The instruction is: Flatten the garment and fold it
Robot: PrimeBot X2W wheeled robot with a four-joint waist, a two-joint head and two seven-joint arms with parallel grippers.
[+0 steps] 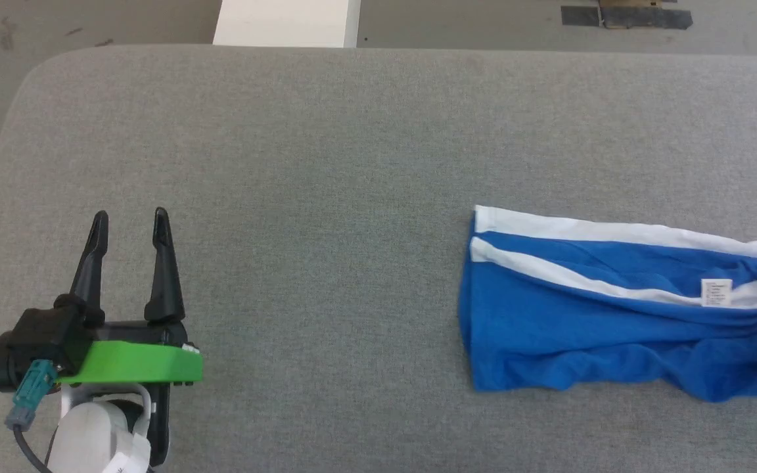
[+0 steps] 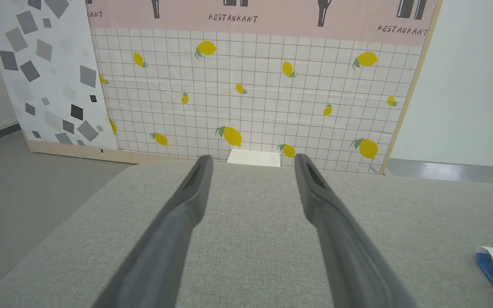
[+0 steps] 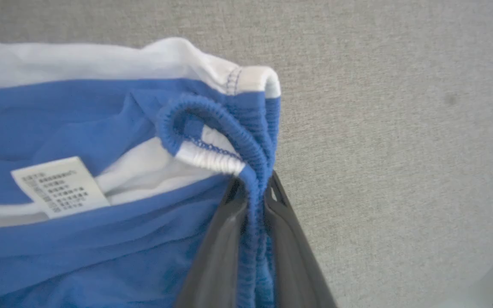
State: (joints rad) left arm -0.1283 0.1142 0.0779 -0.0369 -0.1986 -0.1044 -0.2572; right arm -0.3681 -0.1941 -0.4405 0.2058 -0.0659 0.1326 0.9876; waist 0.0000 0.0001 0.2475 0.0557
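Grey fabric tabletop [image 1: 326,164] under the garment [image 1: 582,322], lemon-printed backdrop [image 2: 250,94] beyond

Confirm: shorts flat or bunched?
Bunched. The garment lies wrinkled on the table with its layers overlapping, and its waistband curls over itself where the right gripper is shut on it.
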